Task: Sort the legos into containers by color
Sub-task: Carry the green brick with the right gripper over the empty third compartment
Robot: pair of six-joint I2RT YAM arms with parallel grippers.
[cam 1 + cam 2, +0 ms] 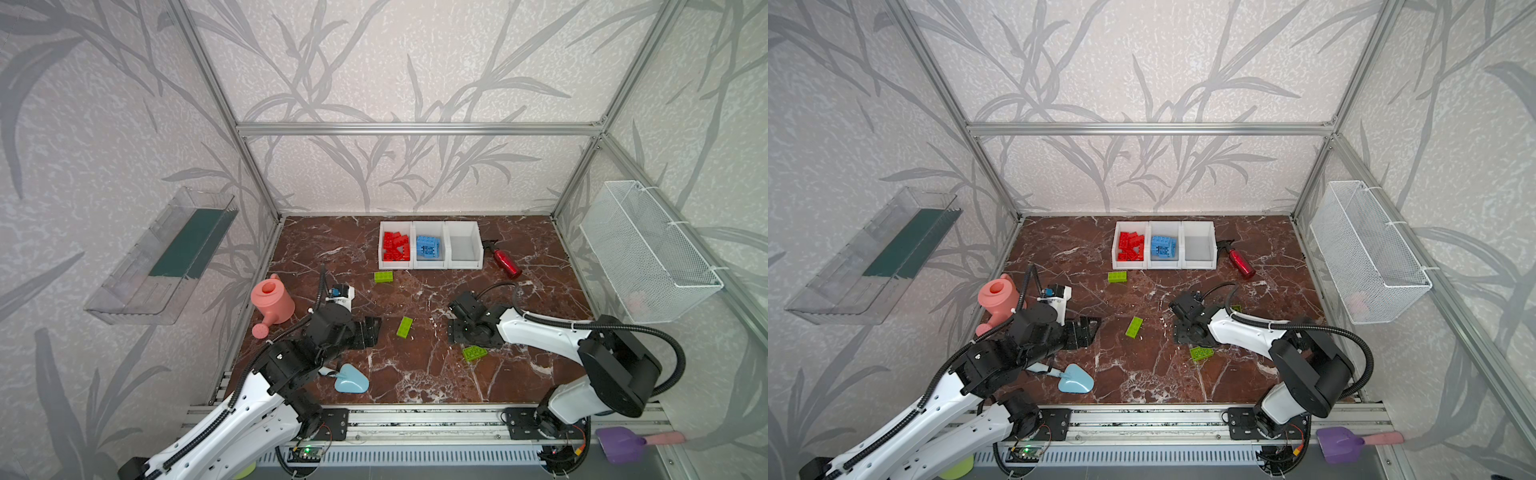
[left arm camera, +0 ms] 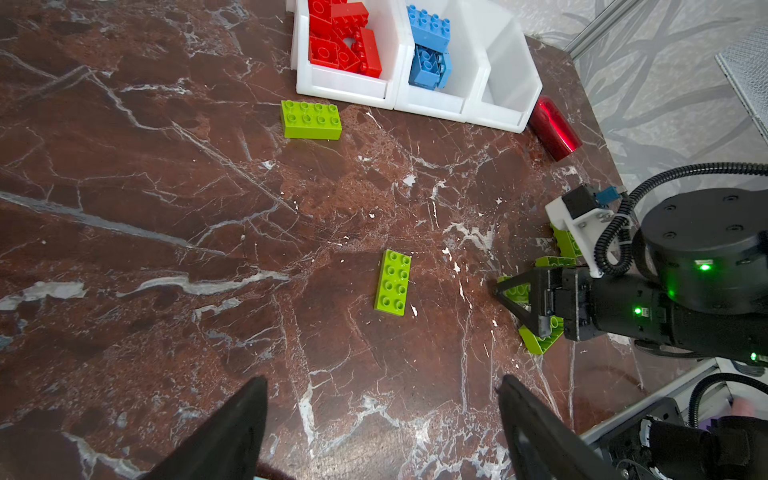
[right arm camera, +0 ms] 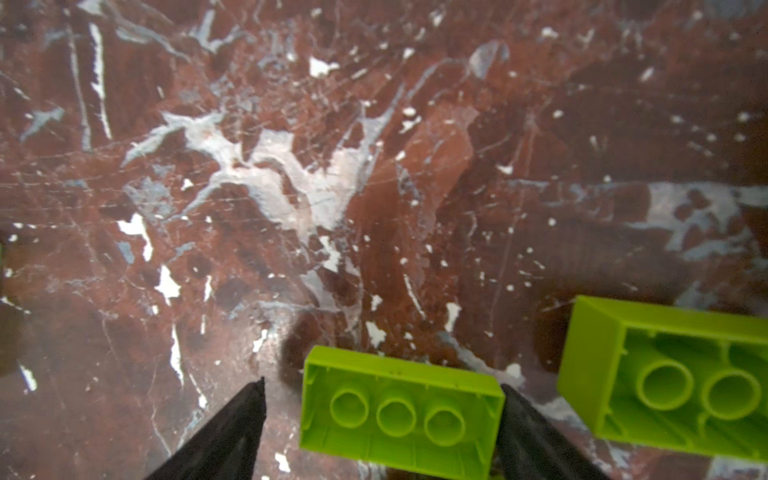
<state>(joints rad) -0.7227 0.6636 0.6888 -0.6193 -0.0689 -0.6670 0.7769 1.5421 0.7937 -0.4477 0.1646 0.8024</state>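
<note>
Status: reds + blues done, greens not started.

Bins sit at the back of the worktop. Left bin holds the red bricks, mid bin the blue bricks, and the right bin is bare inside. No loose red/blue on the worktop that I can see.

What's left is all green:
- front green brick, studs up, just in front of the left bin
- mid green brick, between the two arms
- green cluster by the R arm, partly hidden under it. Left wrist view suggests abt 4 there, can't count exactly.

R tool: jaws wide, straddling a flipped green brick lying on the worktop. One jaw looks to touch its end, the other stands apart. Not gripped yet. A second flipped brick is just beside it.

L tool: jaws wide, nothing between them, over bare worktop near the mid green brick.

My est: roughly 2/3 thru. You've still got every green to move, all to the right bin. Watch the neighbour brick when R closes.
</note>
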